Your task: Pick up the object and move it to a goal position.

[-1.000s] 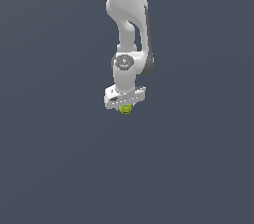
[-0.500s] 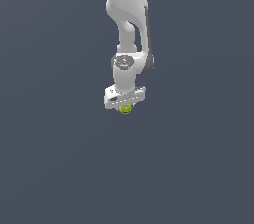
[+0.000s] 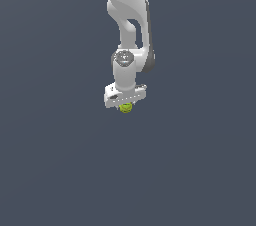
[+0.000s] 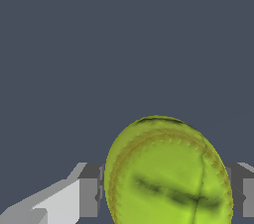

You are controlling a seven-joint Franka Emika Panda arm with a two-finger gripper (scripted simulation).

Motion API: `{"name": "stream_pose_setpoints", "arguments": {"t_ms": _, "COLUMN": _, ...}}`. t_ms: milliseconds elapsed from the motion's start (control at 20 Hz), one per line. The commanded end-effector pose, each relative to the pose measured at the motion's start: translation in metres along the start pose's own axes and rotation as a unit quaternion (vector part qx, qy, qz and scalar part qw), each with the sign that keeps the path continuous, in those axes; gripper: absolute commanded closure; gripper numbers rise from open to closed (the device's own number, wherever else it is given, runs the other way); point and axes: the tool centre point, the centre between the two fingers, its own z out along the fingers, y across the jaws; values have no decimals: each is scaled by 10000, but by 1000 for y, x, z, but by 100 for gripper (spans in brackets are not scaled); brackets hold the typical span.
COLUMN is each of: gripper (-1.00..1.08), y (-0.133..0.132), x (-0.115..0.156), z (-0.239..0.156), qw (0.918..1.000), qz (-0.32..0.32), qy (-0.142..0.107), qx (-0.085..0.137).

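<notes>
Ball (image 4: 168, 173): small, yellow-green, reddish seam, dark smudged marks. Sits between the two fingers (image 4: 88, 197) of the gripper (image 3: 125, 104), one pad on each flank; in the exterior view only its lower half shows under the white hand. Claw closed on the ball across its widest part. Judged light, fairly firm, round and smooth, so apt to roll or squirt out if held off-centre; grip at the equator looks right. No counter edge or goal marker visible, only plain grey ground.
</notes>
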Motion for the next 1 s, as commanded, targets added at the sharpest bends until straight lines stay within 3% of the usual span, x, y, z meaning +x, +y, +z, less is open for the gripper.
{"name": "stream_pose_setpoints", "arguments": {"t_ms": 0, "gripper": 108, "y": 1, "x": -1, "z": -12, "qw": 10000, "qz": 1, "qy": 11, "qx": -4}}
{"name": "stream_pose_setpoints", "arguments": {"t_ms": 400, "gripper": 108, "y": 7, "x": -12, "z": -70, "qw": 10000, "qz": -2, "qy": 10, "qx": -3}}
{"name": "stream_pose_setpoints", "arguments": {"t_ms": 950, "gripper": 108, "y": 17, "x": -32, "z": -184, "qw": 10000, "qz": -4, "qy": 12, "qx": 4}}
